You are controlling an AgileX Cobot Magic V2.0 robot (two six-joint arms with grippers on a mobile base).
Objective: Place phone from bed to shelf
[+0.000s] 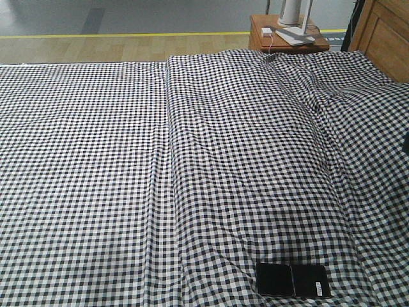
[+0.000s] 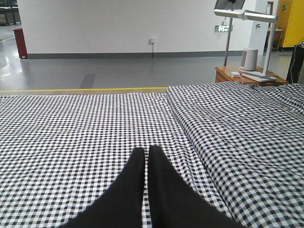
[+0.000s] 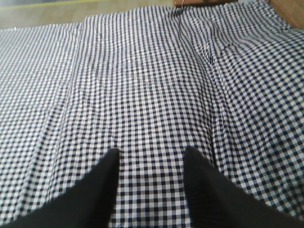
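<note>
Exterior front-facing: phone [image 1: 293,280] lengthwise left-right, sticker [image 1: 317,291] end right

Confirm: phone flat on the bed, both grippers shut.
Wrong on one gripper: the right gripper is open, fingers apart, per the right wrist view. The left gripper is shut, and the phone lies flat on the bed.

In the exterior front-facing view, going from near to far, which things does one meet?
phone → checked sheet of the bed → reddish-brown nightstand → grey floor
</note>
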